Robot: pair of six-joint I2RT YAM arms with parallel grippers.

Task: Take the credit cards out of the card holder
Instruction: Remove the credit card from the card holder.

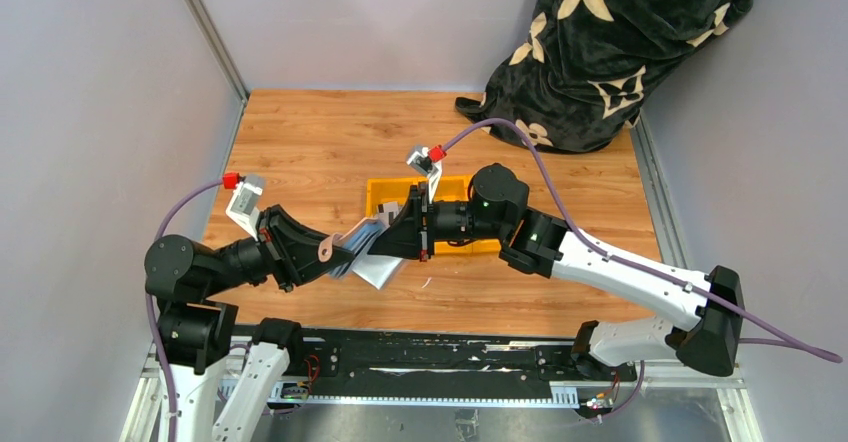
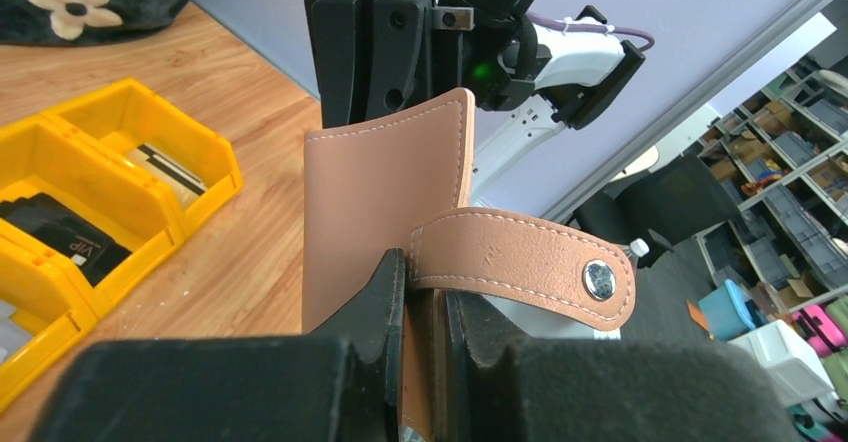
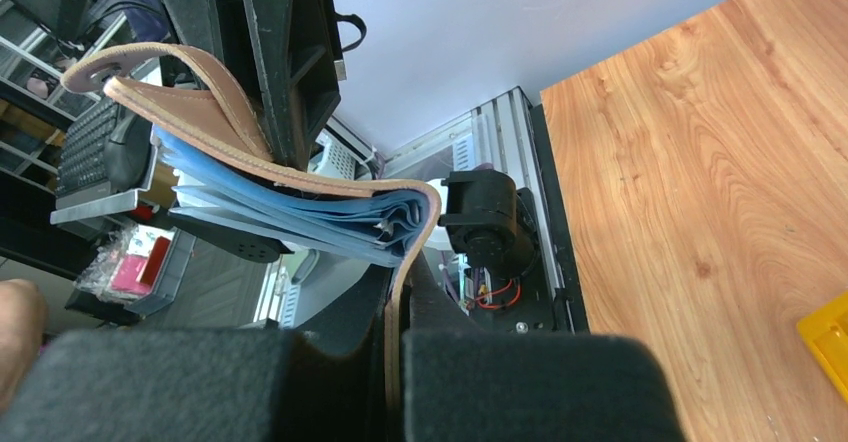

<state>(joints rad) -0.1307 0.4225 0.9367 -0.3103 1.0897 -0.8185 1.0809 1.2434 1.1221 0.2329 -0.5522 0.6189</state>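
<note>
The card holder (image 1: pixel 360 242) is held up over the table between both grippers, spread open. In the left wrist view its tan cover (image 2: pixel 385 212) and snap tab (image 2: pixel 520 262) show. In the right wrist view its blue inner pockets (image 3: pixel 300 212) fan out. My left gripper (image 1: pixel 305 252) (image 2: pixel 425 292) is shut on one cover by the tab. My right gripper (image 1: pixel 395 234) (image 3: pixel 395 292) is shut on the other cover. No credit card shows clearly in the pockets. A pale grey flat piece (image 1: pixel 382 272) hangs below the holder; I cannot tell whether it is a card.
A yellow compartment tray (image 1: pixel 385 194) sits behind the grippers. The left wrist view shows a light card (image 2: pixel 165 167) and a black card (image 2: pixel 70 237) in its compartments. A black flowered blanket (image 1: pixel 620 42) lies at the back right. Grey walls stand on both sides.
</note>
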